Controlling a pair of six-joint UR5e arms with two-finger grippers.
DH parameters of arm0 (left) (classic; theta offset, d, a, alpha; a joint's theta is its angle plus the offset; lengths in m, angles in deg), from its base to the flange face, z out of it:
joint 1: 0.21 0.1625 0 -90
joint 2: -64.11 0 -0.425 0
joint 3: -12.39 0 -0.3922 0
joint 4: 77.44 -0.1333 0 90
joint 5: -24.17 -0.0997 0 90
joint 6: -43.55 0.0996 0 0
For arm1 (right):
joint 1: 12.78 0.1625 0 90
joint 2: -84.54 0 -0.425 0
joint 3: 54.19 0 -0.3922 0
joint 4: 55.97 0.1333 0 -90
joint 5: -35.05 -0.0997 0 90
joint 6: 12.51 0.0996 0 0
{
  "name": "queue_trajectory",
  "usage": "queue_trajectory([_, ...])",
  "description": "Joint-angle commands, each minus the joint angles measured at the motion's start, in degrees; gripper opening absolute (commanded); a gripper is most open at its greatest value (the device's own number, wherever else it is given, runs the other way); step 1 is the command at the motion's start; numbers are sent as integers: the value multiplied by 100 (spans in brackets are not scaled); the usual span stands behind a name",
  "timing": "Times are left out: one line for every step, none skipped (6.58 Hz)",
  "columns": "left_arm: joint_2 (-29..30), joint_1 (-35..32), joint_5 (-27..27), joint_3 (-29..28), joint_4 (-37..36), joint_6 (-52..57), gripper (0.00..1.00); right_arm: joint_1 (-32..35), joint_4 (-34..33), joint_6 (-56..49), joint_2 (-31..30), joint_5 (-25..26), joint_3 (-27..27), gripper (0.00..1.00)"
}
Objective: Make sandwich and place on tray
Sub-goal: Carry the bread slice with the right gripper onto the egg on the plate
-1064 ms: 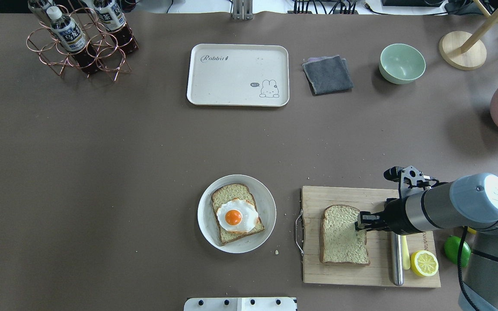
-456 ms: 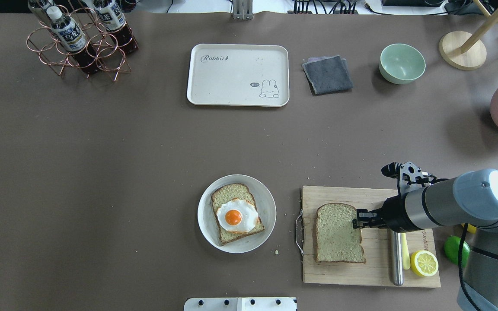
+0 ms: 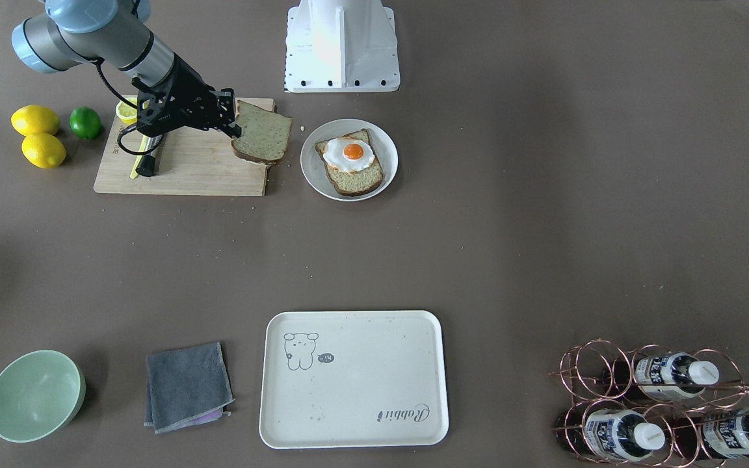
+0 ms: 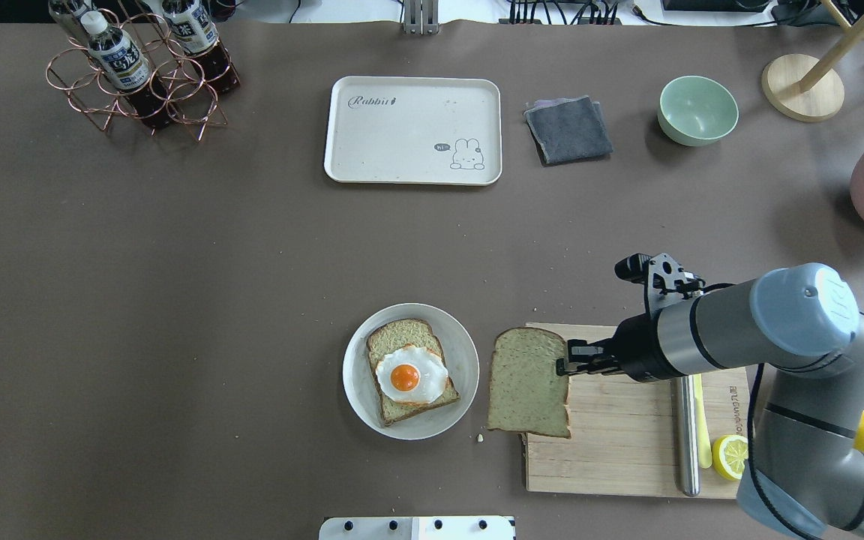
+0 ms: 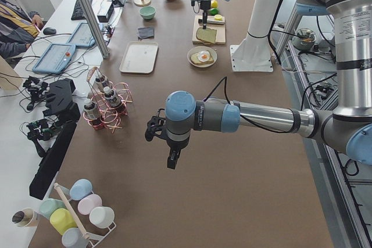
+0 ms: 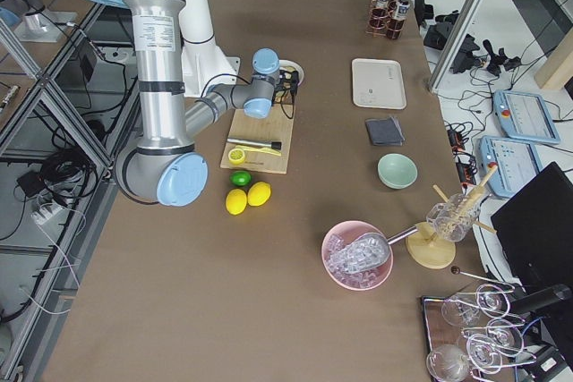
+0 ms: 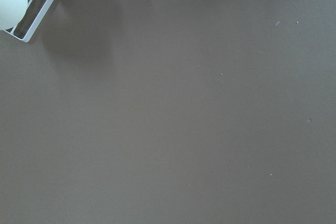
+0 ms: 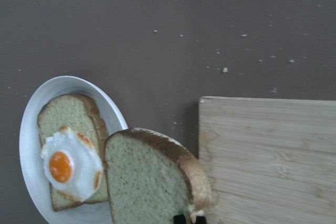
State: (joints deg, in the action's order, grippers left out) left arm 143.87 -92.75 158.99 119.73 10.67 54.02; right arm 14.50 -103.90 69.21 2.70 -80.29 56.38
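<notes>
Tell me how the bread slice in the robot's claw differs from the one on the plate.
The held slice is bare and pinched by the right gripper; the plate slice carries a fried egg. The held slice hangs in the air; the plate slice lies flat. Both have brown crusts.

The near right arm (image 6: 224, 103) reaches over the wooden cutting board (image 6: 269, 160). Just beside the board lie 1 lime (image 6: 240, 178) and 2 lemons (image 6: 235, 202). Farther across, the tray (image 6: 378, 83), a grey cloth (image 6: 386, 131) and a green bowl (image 6: 397, 170) sit in a row.
</notes>
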Motion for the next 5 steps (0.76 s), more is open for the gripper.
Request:
queue_trajectory([13, 7, -17, -29, 14, -1, 98, -178, -23, -68, 1008, -6, -518, 0])
queue_trajectory([22, 7, -18, -20, 14, -1, 98, -345, -14, -94, 1421, -6, -868, 0])
queue_trajectory([13, 7, -9, -29, 14, 8, 98, -425, -14, -112, 1947, 20, -1376, 0])
queue_trajectory([4, -10, 0, -29, 14, 8, 98, -391, -14, -617, 2031, 20, -1564, 0])
queue_trajectory([-5, -36, 9, -3, 14, 26, 98, -338, -23, -1153, 1831, -6, -1583, 0])
